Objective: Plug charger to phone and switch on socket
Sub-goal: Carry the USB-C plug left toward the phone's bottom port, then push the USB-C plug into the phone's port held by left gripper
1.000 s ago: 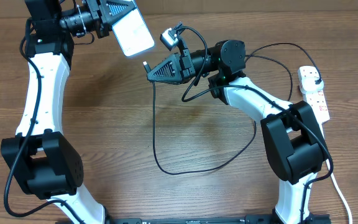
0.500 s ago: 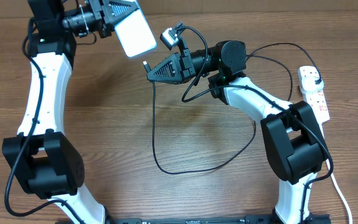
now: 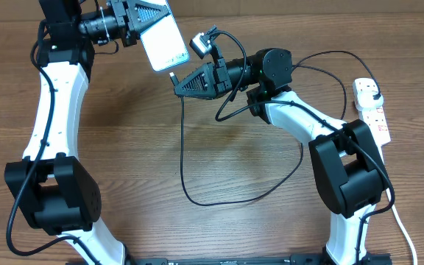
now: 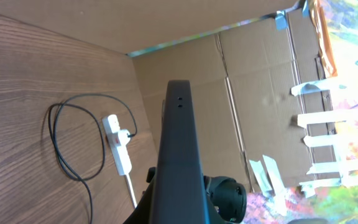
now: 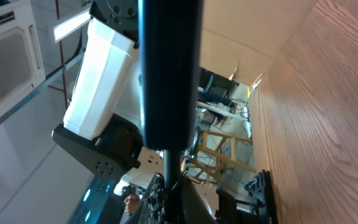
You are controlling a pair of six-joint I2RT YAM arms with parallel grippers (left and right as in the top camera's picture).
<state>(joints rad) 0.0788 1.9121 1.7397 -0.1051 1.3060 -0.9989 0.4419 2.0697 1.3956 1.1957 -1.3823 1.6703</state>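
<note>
Overhead: socket (image 3: 372, 110) far right, beyond charger (image 3: 182, 154) loop

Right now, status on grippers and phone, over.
Left gripper shut on phone, held aloft. Right gripper shut on charger near its tip, tip close under phone's edge, not visibly plugged in. Socket far right, no gripper near; path clear.

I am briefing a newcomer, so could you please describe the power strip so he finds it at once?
On the wooden table, look to the right edge, past the right arm's black elbow. The socket lies there, a white elongated strip. Its red-marked switches and white cord set it apart from the thin black charger looping nearby.
</note>
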